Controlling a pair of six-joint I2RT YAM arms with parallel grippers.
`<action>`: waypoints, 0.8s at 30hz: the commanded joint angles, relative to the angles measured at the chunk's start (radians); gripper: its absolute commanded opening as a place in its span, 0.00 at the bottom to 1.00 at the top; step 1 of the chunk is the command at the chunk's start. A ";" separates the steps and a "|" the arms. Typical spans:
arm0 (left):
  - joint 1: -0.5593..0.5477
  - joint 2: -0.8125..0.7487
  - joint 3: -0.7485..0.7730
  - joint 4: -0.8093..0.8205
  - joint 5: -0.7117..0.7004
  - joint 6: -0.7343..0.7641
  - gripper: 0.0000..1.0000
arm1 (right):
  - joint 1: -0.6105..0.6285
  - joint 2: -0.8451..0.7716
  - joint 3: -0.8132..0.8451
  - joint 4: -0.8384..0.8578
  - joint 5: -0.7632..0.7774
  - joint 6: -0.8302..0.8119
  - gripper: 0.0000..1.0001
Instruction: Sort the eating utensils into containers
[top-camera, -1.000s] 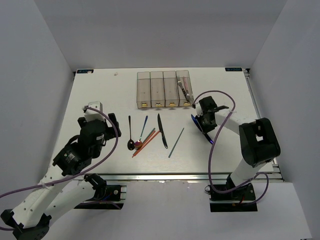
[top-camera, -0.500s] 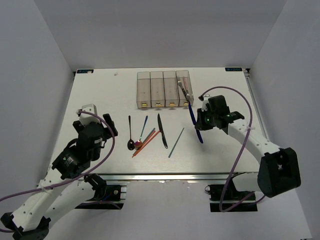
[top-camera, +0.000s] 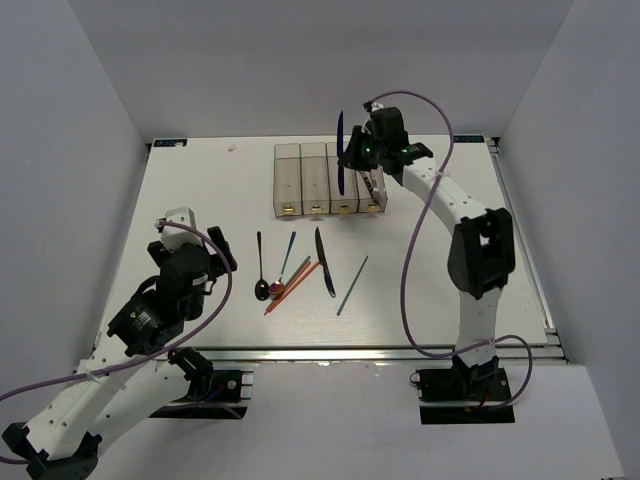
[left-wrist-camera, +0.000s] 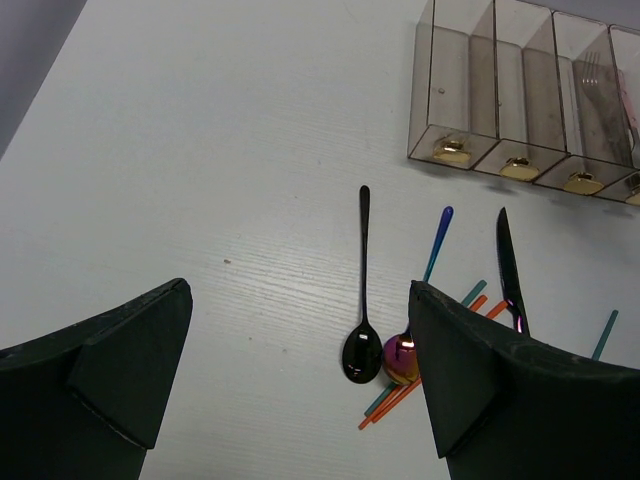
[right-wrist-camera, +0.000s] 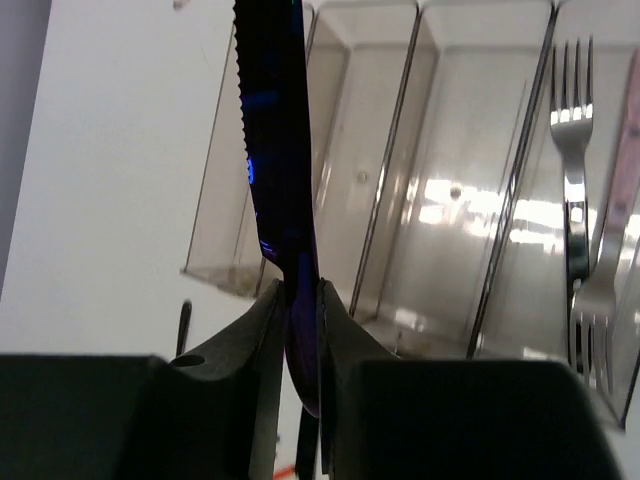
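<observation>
Right wrist view: right gripper (right-wrist-camera: 300, 295) is pinched on a blue serrated knife (right-wrist-camera: 272, 140) above the containers (right-wrist-camera: 450, 120). Left gripper (left-wrist-camera: 300, 300) hangs wide open near the black spoon (left-wrist-camera: 362, 290).

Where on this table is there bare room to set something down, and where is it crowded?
Bare: the white tabletop left of the four translucent grey-tan bins, and the stretch right of the slim grey stick, partly under the right arm. Crowded: the loose utensils fanned in front of the bins.
</observation>
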 joint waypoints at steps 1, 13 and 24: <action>-0.001 0.012 -0.008 0.012 -0.003 -0.001 0.98 | 0.002 0.111 0.220 -0.079 0.041 -0.007 0.00; -0.001 0.018 -0.010 0.018 0.011 0.003 0.98 | -0.002 0.248 0.296 -0.029 0.128 -0.088 0.00; -0.001 0.077 0.018 -0.007 -0.031 -0.009 0.98 | -0.007 0.254 0.293 -0.027 0.112 -0.125 0.66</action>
